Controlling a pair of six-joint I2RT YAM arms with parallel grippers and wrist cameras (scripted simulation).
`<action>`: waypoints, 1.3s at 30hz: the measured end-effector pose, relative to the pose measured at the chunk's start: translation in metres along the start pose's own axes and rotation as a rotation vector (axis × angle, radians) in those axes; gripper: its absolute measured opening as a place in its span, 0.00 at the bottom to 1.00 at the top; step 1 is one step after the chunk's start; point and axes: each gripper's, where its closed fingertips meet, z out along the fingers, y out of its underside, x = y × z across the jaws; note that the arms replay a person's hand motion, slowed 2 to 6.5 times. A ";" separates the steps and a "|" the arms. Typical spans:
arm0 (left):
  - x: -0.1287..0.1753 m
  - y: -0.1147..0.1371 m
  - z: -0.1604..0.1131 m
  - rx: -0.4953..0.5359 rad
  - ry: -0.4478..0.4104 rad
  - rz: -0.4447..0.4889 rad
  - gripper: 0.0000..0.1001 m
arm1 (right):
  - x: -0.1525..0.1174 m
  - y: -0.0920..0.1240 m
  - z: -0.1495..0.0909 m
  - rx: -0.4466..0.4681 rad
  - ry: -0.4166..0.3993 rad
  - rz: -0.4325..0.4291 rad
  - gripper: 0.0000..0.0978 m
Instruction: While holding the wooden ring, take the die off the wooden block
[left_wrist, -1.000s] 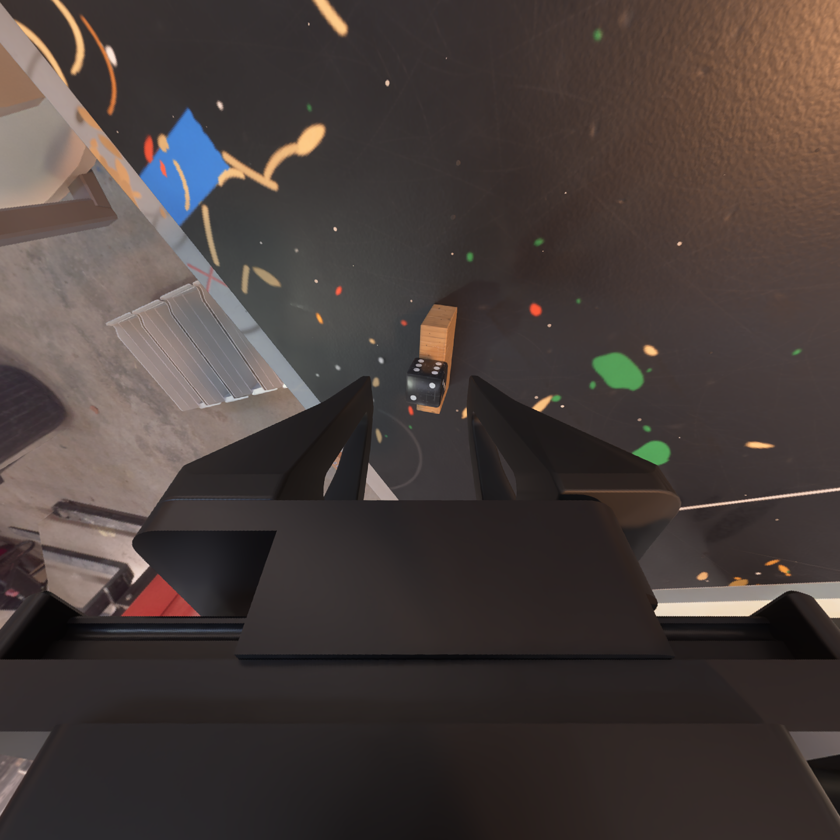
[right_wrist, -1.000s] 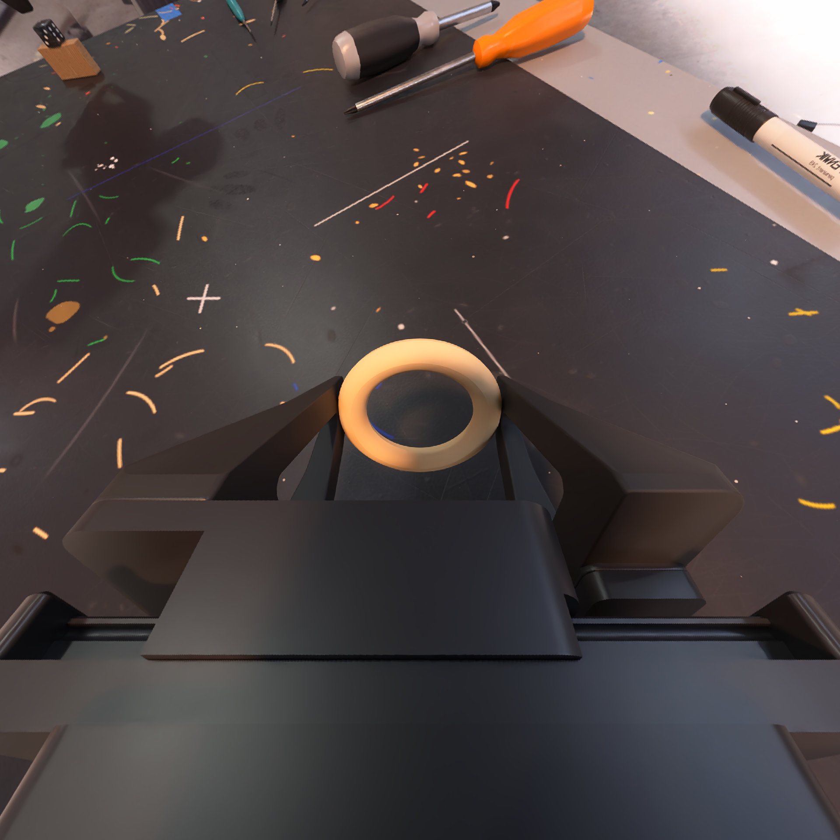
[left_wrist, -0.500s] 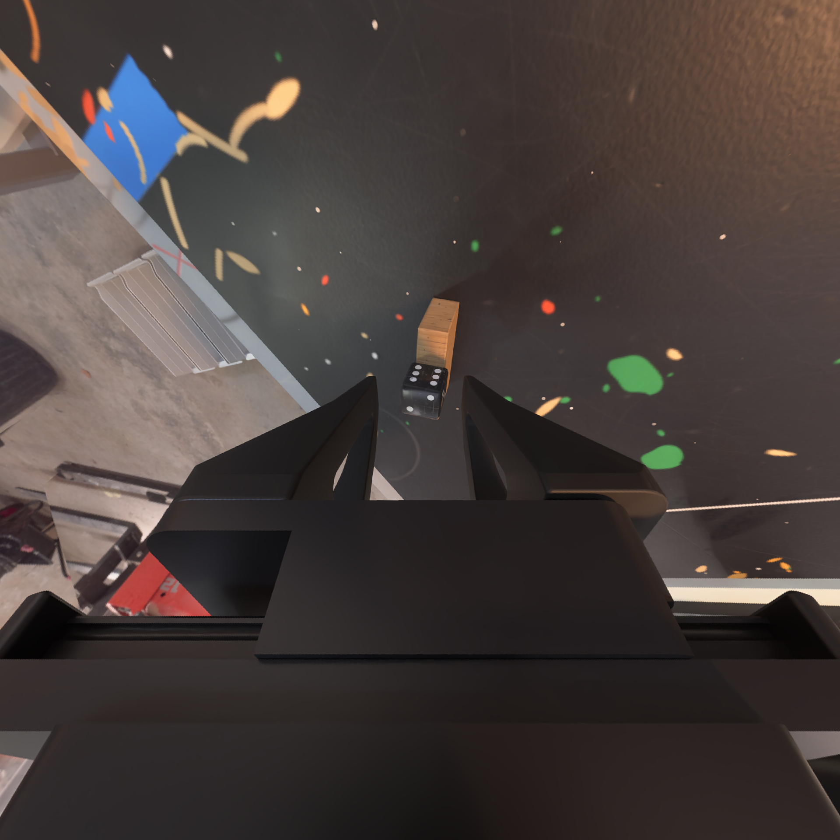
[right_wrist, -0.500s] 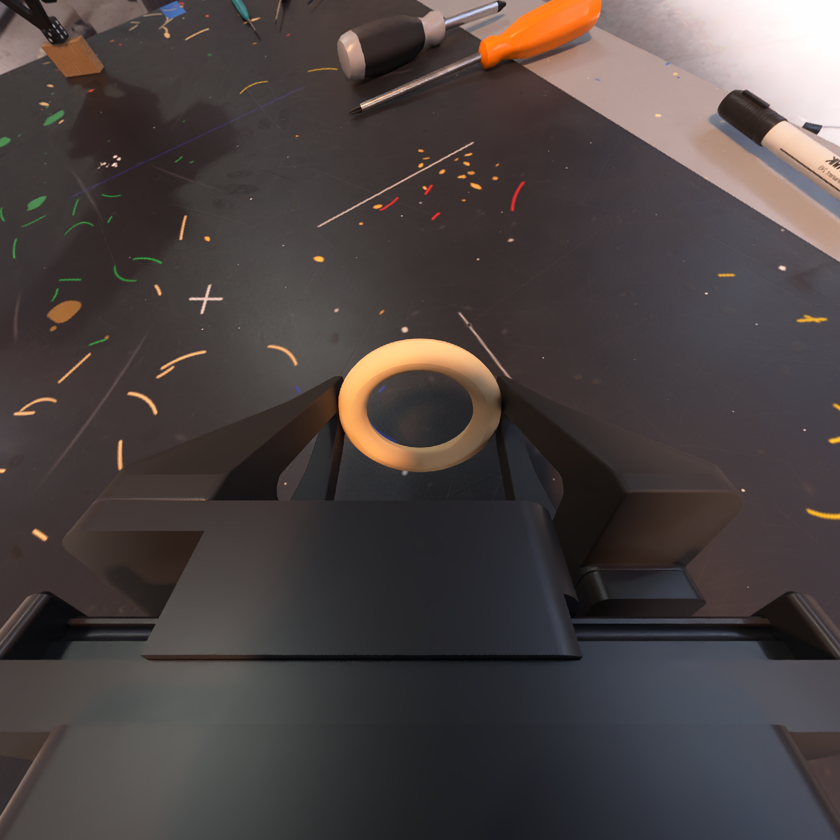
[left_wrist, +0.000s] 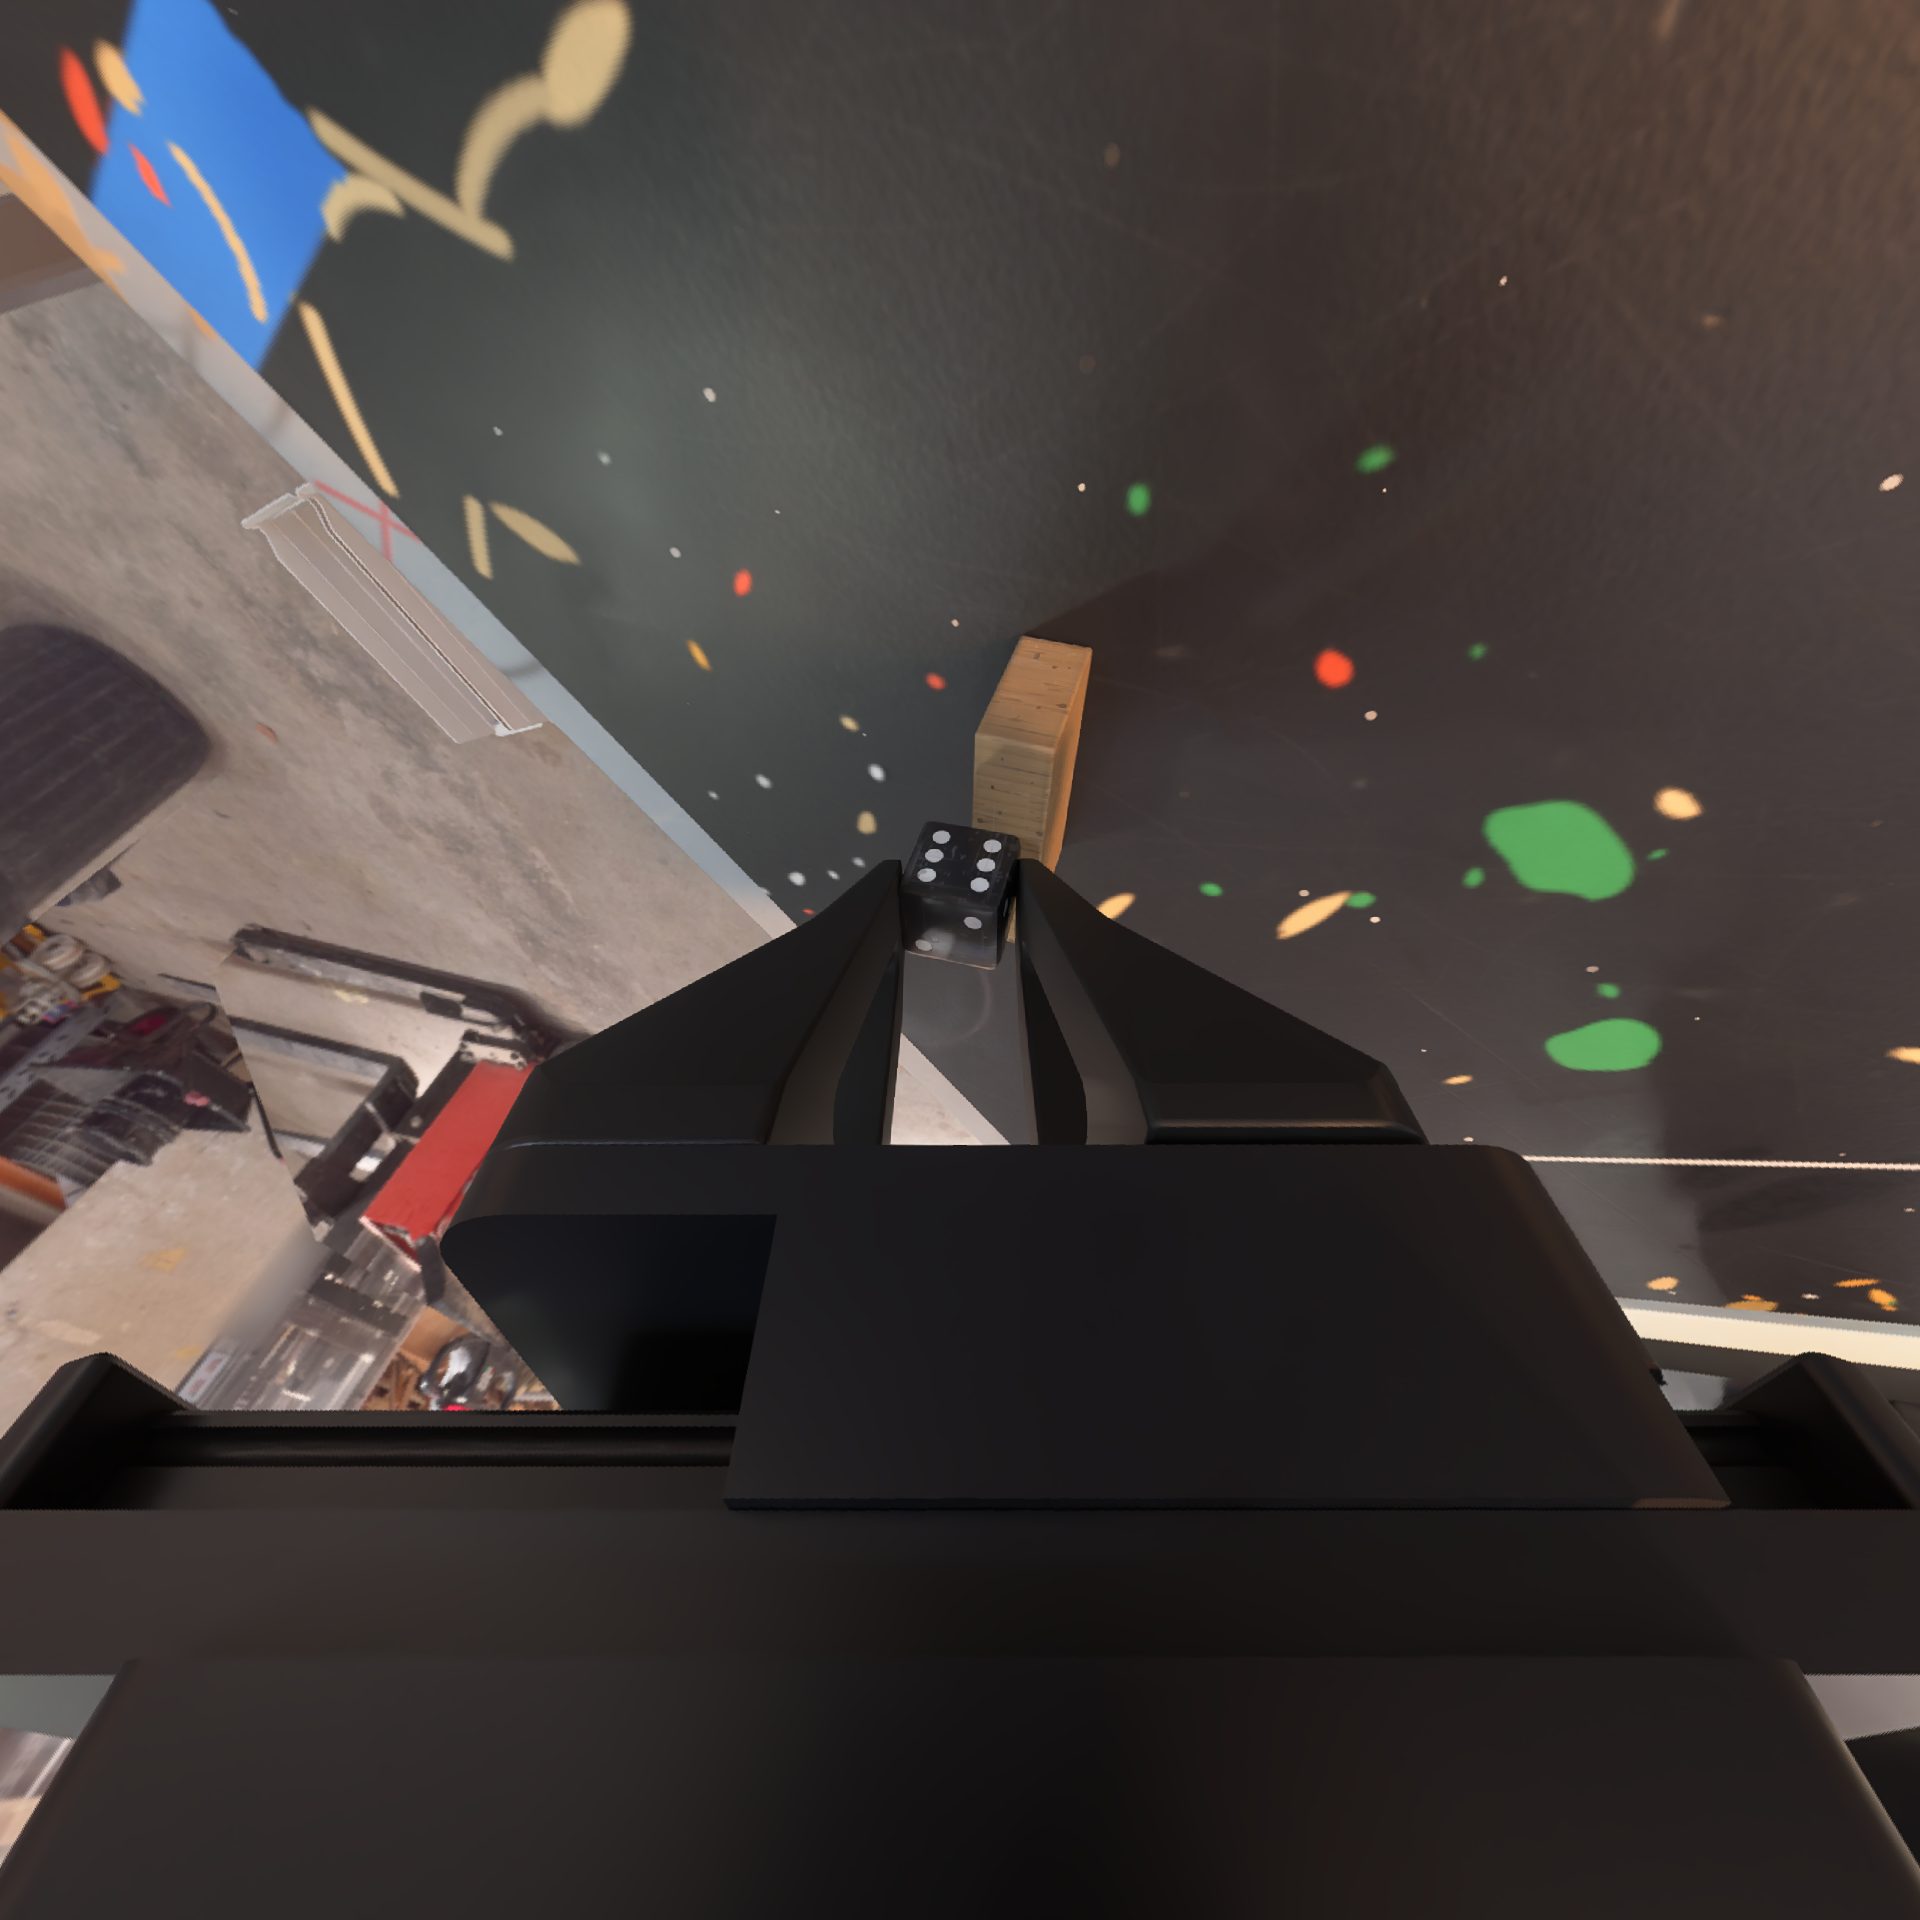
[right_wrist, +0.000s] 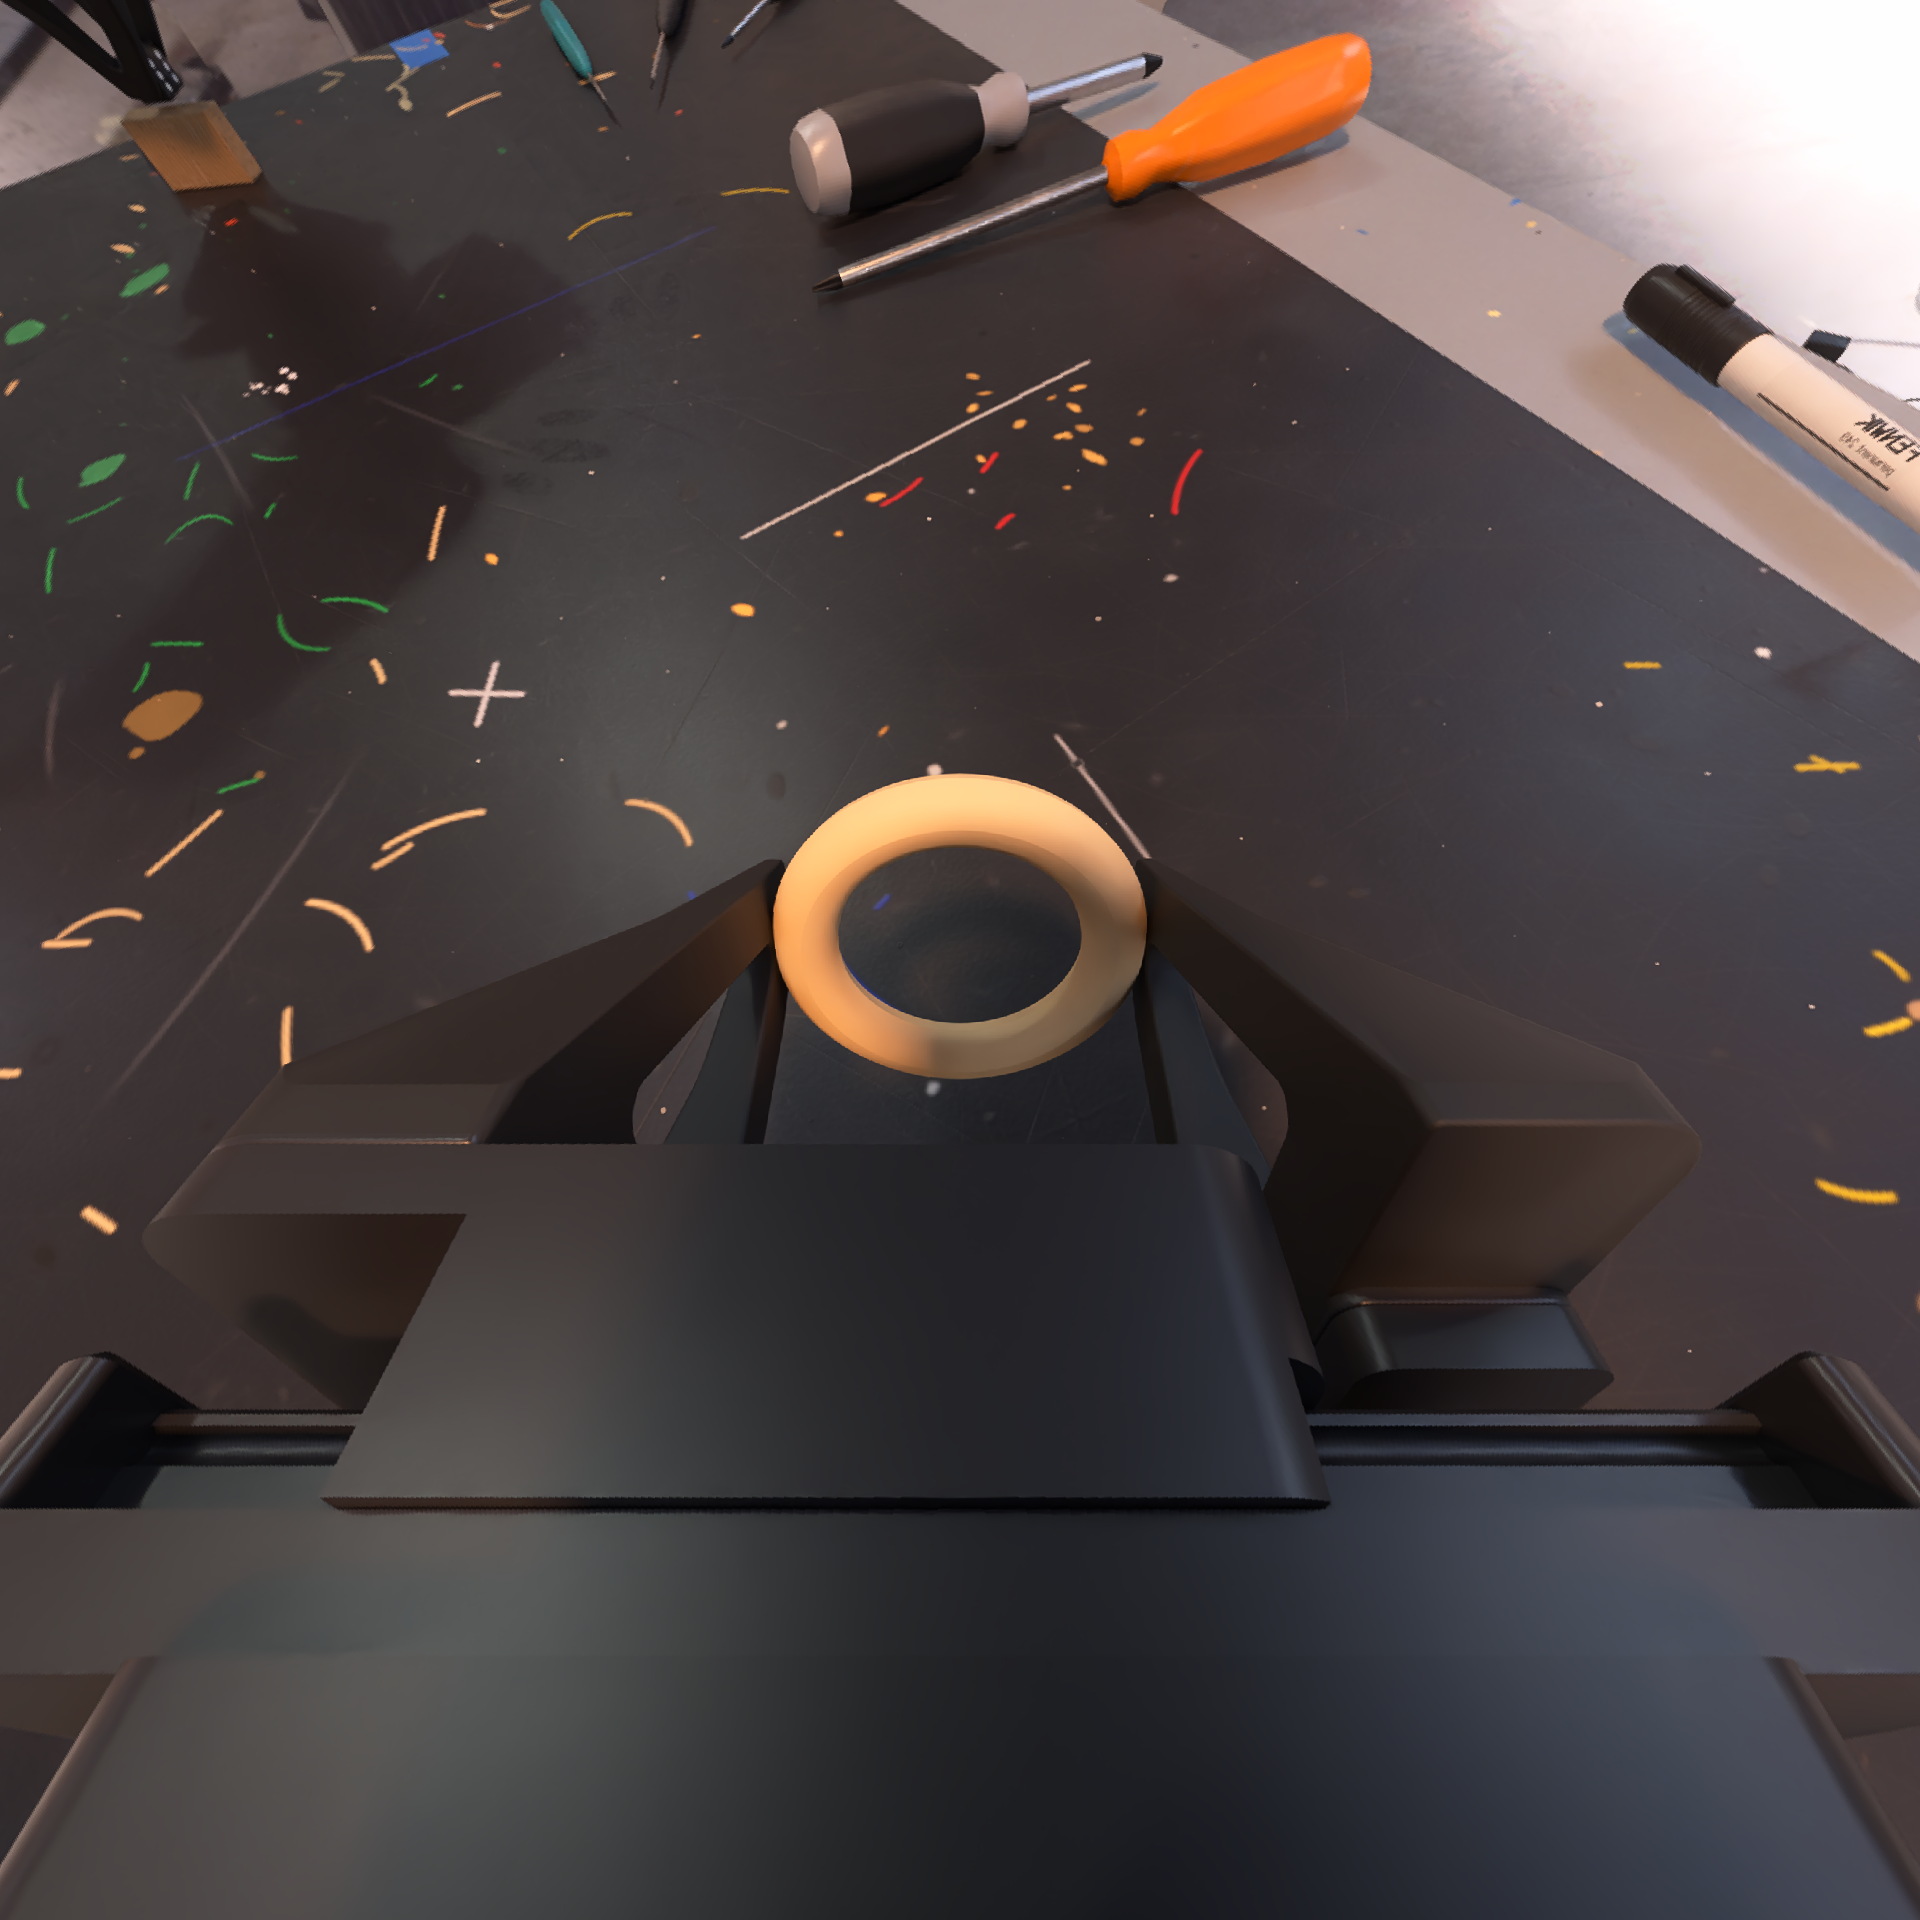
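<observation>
In the left wrist view my left gripper (left_wrist: 958, 883) is shut on the black die (left_wrist: 958, 888) with white pips, held between the fingertips. The wooden block (left_wrist: 1029, 743) stands on the dark mat just beyond the die. In the right wrist view my right gripper (right_wrist: 958, 883) is shut on the pale wooden ring (right_wrist: 958, 925) and holds it above the mat. The block (right_wrist: 192, 145) also shows far off at the top left of that view, with the left gripper's fingers (right_wrist: 104, 52) above it and the die (right_wrist: 161, 73) lifted off the block.
An orange-handled screwdriver (right_wrist: 1226, 120) and a black-handled one (right_wrist: 904, 140) lie at the mat's far edge. A marker pen (right_wrist: 1766, 384) lies on the grey table at right. The mat's edge (left_wrist: 582, 748) runs close to the left of the block, with floor clutter beyond.
My left gripper came down around the die and shut on it; the die is off the block's top. The right gripper kept the ring and barely moved.
</observation>
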 end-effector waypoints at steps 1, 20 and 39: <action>-0.001 -0.001 -0.002 0.011 -0.001 -0.007 0.18 | 0.000 0.000 0.000 0.002 -0.001 0.001 0.56; -0.021 0.022 -0.073 0.244 0.032 -0.185 0.18 | -0.002 -0.004 -0.005 0.013 -0.005 0.001 0.56; -0.027 0.061 -0.162 0.242 0.016 -0.243 0.18 | -0.010 -0.011 -0.010 0.057 -0.058 0.027 0.56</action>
